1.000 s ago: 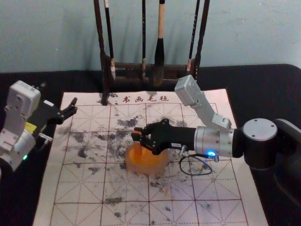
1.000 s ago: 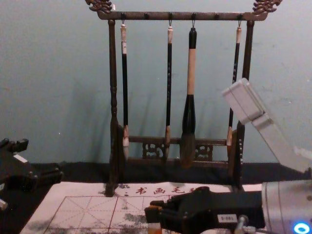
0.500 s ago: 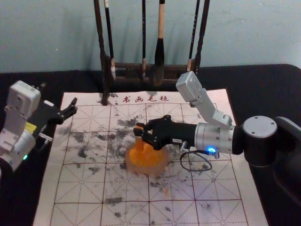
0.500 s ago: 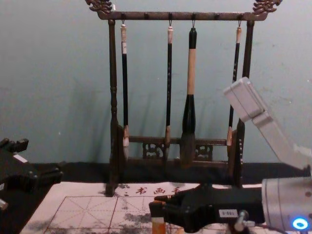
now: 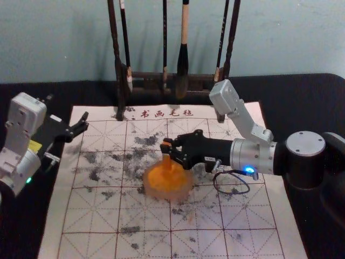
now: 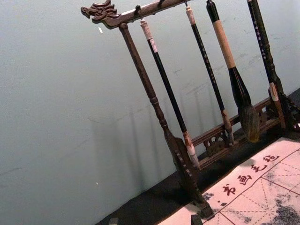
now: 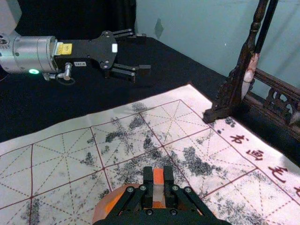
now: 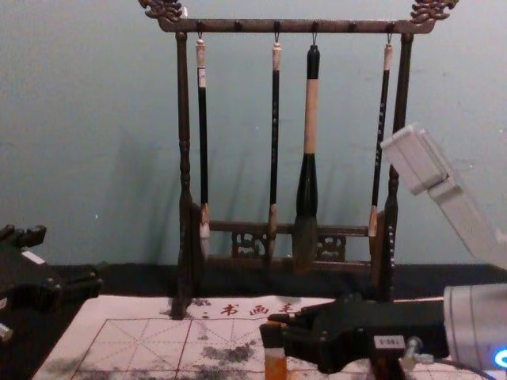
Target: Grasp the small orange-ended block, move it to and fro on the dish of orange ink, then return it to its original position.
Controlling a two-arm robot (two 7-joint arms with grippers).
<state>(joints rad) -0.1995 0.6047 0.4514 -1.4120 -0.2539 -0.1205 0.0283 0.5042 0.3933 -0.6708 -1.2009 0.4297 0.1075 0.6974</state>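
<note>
Pinching the block (image 5: 166, 161), the right gripper (image 7: 158, 175) has it upright at the orange ink dish (image 5: 168, 195). Grabbing is done; rubbing may be partway. Putting it back is left to do. The left gripper (image 7: 144, 52) is open, near the paper's (image 5: 91, 221) left edge.

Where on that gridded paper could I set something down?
Free: the paper in front of the dish, and the patch between dish and left jaws. Crowded: the dish, where the right jaws grip the block, and the far edge, by the brush stand.
</note>
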